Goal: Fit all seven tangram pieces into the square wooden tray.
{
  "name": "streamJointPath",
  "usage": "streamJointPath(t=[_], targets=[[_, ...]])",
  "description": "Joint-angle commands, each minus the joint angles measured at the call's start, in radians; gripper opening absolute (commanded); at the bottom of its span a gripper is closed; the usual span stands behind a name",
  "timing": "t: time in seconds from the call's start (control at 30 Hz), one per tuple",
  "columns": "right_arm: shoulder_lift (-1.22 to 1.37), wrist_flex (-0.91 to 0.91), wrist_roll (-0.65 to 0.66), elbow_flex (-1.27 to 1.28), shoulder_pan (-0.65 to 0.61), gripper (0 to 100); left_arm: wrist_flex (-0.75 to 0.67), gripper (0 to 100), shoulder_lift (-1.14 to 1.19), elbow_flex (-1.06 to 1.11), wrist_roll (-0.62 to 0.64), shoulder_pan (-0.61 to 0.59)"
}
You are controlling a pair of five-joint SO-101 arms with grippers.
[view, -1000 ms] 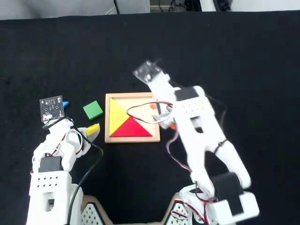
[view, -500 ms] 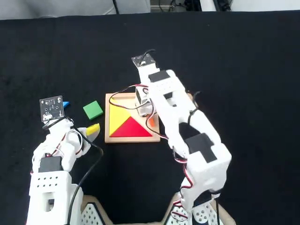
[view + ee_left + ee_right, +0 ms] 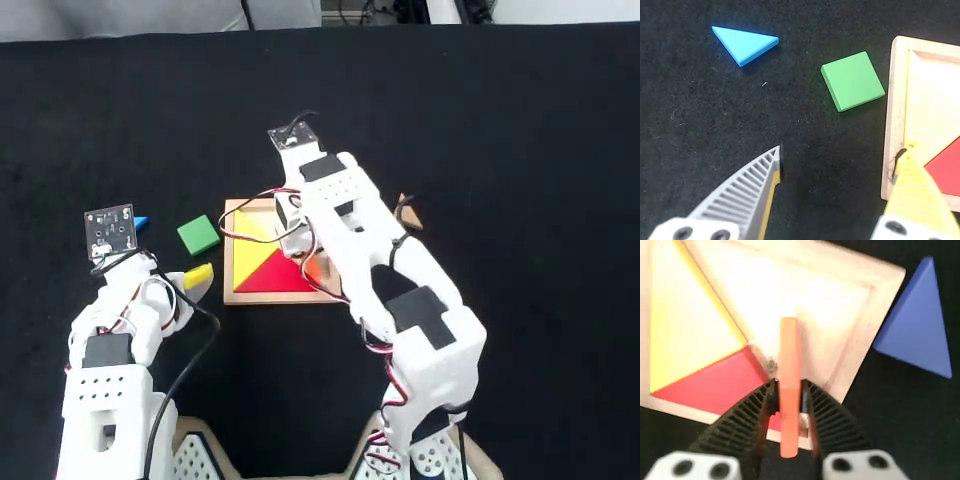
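- Two pieces are seated in the square wooden tray (image 3: 877,305) — a large yellow triangle (image 3: 690,335) and a large red triangle (image 3: 715,385), edge to edge along one side.
- The right end effector (image 3: 789,387) is clamped on an orange piece (image 3: 789,365), held on edge above the tray's bare half, near where the two triangles meet.
- On the black counter (image 3: 520,120) lie a green square (image 3: 852,80) just beside the tray, a light blue triangle (image 3: 745,42) farther out, and a dark blue triangle (image 3: 915,325) by the opposite rim.
- The left end effector (image 3: 839,155) hangs with its fingers apart, holding nothing, near the tray's edge.
- That makes six pieces counted — I cannot place the seventh.
- I judge the task under halfway: the orange piece needs laying flat, and the rest need fetching.
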Motion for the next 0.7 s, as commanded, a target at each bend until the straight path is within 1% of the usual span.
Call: streamJointPath(t=[0.0, 0.1, 0.3, 0.4, 0.57, 0.67], targets=[[-0.012, 0.014, -0.009, -0.059, -0.014, 17.3, -0.017, 35, -0.011, -0.004, -0.006, 0.01], [-0.013, 0.012, 0.02, -0.059, -0.014, 16.2, -0.017, 35, -0.011, -0.004, -0.006, 0.01], [-0.013, 0.012, 0.023, -0.079, -0.006, 15.9, -0.017, 35, -0.011, -0.004, -0.006, 0.01], [-0.013, 0.012, 0.064, -0.081, -0.005, 15.9, -0.017, 35, -0.011, -0.004, -0.006, 0.01], [-0.038, 0.008, 0.078, -0.077, 0.052, 15.9, -0.017, 35, -0.011, -0.004, -0.006, 0.01], [-0.028, 0.009, 0.112, -0.074, 0.072, 15.9, -0.017, 35, -0.011, -0.004, -0.006, 0.01]])
